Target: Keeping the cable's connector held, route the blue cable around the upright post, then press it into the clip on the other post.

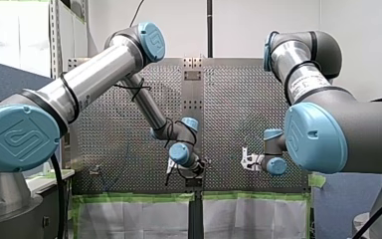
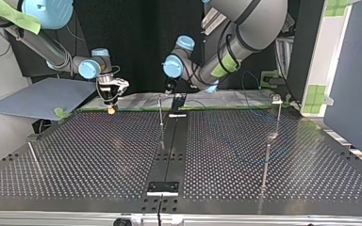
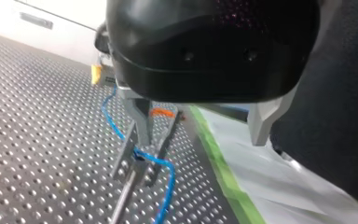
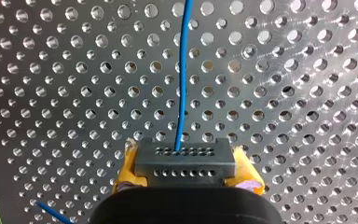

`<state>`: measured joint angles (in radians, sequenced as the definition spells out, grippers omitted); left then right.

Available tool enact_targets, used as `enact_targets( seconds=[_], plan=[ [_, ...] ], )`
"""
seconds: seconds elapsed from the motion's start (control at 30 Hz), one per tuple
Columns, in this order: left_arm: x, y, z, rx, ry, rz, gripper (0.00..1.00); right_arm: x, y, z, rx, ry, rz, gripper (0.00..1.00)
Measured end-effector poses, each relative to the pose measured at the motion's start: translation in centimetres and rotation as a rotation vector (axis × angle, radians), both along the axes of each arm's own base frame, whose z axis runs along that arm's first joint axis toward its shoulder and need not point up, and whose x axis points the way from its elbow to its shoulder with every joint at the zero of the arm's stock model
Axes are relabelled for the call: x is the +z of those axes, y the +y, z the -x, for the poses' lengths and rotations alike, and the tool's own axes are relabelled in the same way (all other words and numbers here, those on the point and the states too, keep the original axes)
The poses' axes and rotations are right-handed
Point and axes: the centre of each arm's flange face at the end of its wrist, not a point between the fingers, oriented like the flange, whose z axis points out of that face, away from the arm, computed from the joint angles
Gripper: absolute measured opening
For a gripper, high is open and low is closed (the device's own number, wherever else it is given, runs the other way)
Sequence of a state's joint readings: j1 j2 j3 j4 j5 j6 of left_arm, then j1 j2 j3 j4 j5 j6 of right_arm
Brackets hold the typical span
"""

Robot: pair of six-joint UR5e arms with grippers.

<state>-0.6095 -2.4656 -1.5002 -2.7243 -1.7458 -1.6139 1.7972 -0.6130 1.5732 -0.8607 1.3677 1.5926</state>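
In the right wrist view my right gripper [image 4: 186, 179] has its yellow pads shut on the grey connector [image 4: 185, 161]. The blue cable [image 4: 182, 74] leaves the connector and runs ahead over the perforated table. In the left wrist view the blue cable [image 3: 113, 121] comes from the yellow-padded gripper [image 3: 96, 74], crosses the metal clip [image 3: 134, 161] atop a thin post and drops past it. My left gripper [image 3: 200, 140] hangs open just above, one metal finger [image 3: 140, 119] beside the clip, nothing held. At the top view's middle, my left gripper [image 2: 175, 101] is by the post [image 2: 160, 113].
More thin posts stand on the table at the top view's right [image 2: 278, 115] [image 2: 265, 165] and left [image 2: 34, 157]. Green tape [image 3: 221, 163] marks the table edge beside my left gripper. A dark strip [image 2: 169, 150] runs down the table's middle.
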Motion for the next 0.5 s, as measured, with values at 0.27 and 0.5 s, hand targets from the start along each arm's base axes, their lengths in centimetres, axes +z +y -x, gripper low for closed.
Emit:
enact_targets(
  seconds=[0.27, 0.5],
  plan=[
    [0.35, -0.7, -0.42, 0.016, -0.034, 0.077, 1.0, 0.0, 0.02, -0.04, 0.003, 0.0, 0.0, 0.0],
    [0.51, -0.85, -0.71, 0.023, -0.055, 0.096, 1.0, 0.0, 0.05, -0.09, 0.003, 0.0, 0.0, 0.0]
  ],
)
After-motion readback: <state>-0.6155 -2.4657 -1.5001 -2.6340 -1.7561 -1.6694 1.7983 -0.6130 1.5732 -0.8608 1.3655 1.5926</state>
